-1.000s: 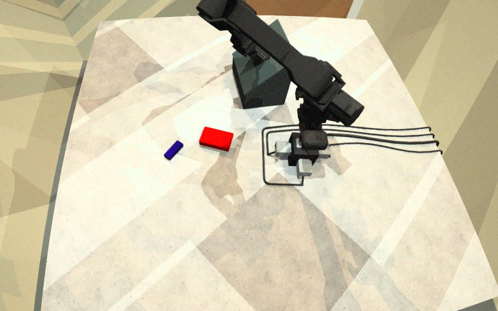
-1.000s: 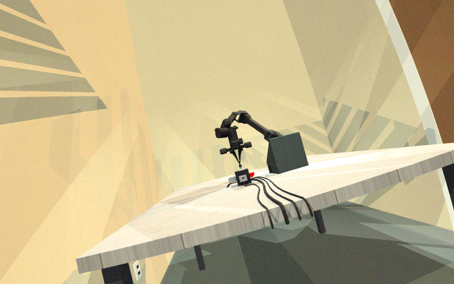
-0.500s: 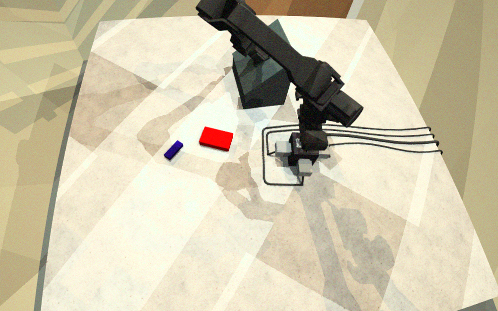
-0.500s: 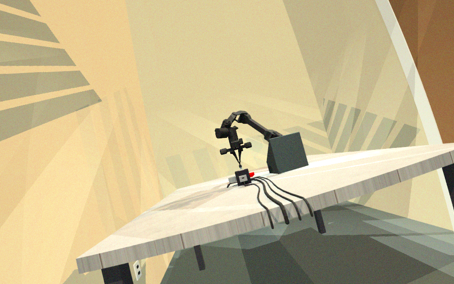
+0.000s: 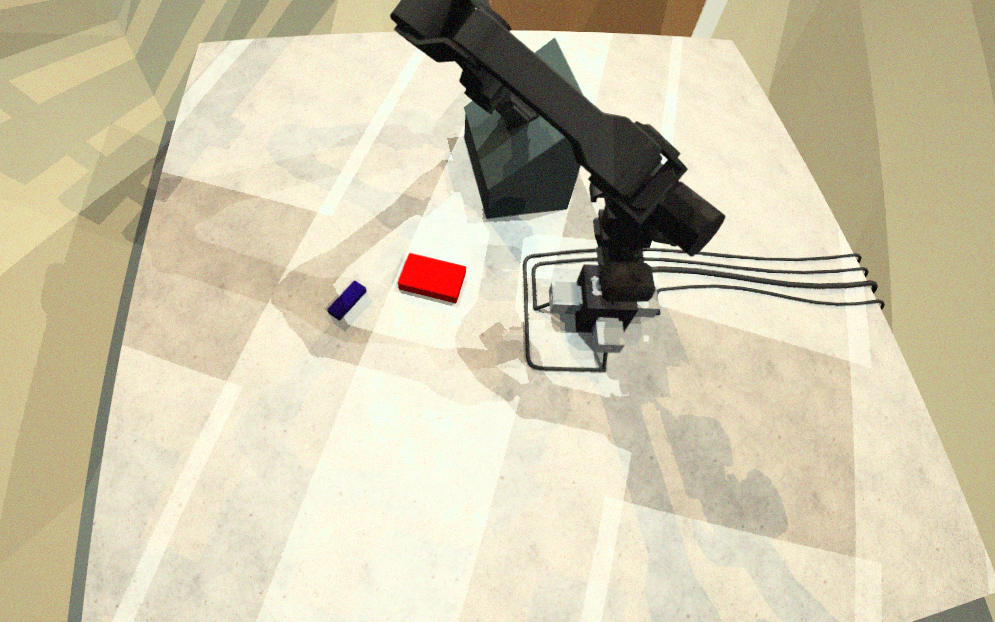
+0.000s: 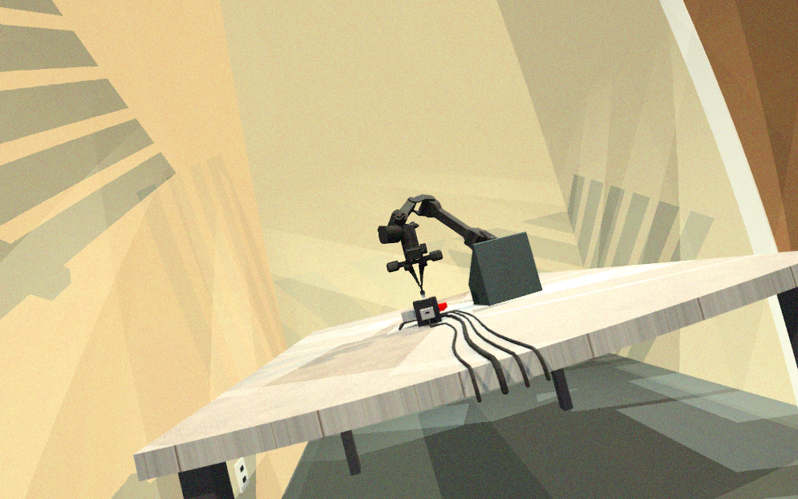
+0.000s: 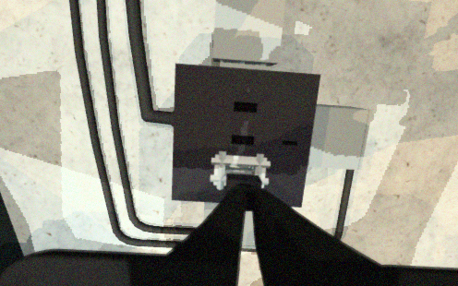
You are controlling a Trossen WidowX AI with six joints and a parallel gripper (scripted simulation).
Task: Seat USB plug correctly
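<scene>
Pale marbled table [image 5: 423, 479], cables [image 5: 779, 270] trailing off its edge. Up above the black power cube [image 7: 271, 115] hangs the gripper [image 7: 247, 191], fingers pinched tight on the little silver USB plug [image 7: 239, 167], lifted over the cube's top. Red block [image 5: 431, 276] and blue stick [image 5: 346, 299] lie well aside.

The USB plug [image 7: 239, 168], a pale metal-framed connector, hangs lifted clear above the power cube [image 7: 271, 120], pinched between the hand's [image 7: 247, 190] closed fingertips. The dark square cube sits on the worktop [image 5: 408, 463], socket slots showing on top, cables [image 5: 779, 274] leaving its sides.
</scene>
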